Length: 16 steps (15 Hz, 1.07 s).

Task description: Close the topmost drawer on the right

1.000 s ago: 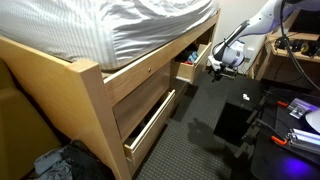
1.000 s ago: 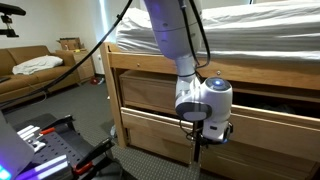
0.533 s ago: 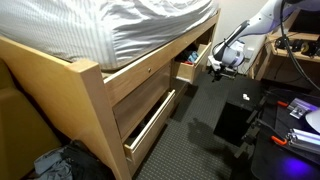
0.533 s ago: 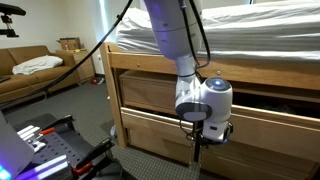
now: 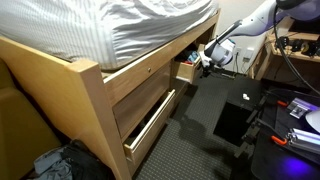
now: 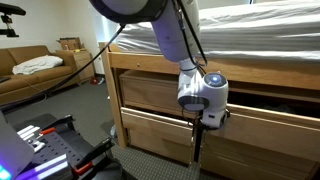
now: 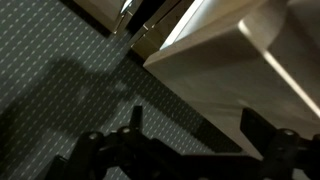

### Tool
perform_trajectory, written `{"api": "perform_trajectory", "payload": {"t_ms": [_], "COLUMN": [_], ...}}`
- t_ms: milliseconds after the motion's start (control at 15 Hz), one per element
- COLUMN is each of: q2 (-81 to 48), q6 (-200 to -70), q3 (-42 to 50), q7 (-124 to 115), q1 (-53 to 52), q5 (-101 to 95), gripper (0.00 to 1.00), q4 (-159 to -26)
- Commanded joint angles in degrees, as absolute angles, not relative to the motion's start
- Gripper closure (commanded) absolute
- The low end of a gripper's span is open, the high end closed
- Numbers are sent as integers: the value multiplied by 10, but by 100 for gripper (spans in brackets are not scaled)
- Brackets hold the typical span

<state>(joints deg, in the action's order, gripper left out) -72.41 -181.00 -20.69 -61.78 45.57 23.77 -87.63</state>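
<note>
The drawer [image 5: 187,68] is a small light-wood box pulled out of the bed frame at the far upper end in an exterior view. Some of its contents show. My gripper [image 5: 204,62] sits right at its front panel there. From the opposite side, my gripper [image 6: 198,136] points down in front of the bed frame. In the wrist view the drawer's pale flat front [image 7: 225,65] fills the upper right, close above my open gripper [image 7: 195,128]. Both dark fingers [image 7: 136,120] stand wide apart with nothing between them.
A longer, wider drawer [image 5: 150,122] stands partly pulled out lower in the frame. A striped mattress [image 5: 120,25] lies on top. A black case [image 5: 232,118] rests on the carpet, clothes [image 5: 55,163] are piled by the bed corner, and a sofa [image 6: 30,68] stands behind.
My gripper has moved in toward the small drawer's front and risen slightly. It was a little farther from the bed frame a second ago.
</note>
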Motion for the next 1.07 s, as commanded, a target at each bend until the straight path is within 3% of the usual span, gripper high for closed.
{"api": "perform_trajectory", "payload": {"t_ms": [0, 200, 267, 400, 867, 1000], "q2": [-825, -905, -853, -862, -857, -814], "q6": [-1854, -1893, -1923, -1967, -1963, -1926], "q3": [-295, -393, -425, -473, -450, -388], "q7": [-544, -476, -459, -474, -519, -533], "q1": [480, 517, 549, 589, 583, 566], "q5": [247, 215, 221, 164, 153, 205], "gripper": [0, 0, 0, 0, 0, 0], "q4": [-748, -673, -746, -766, -751, -777]}}
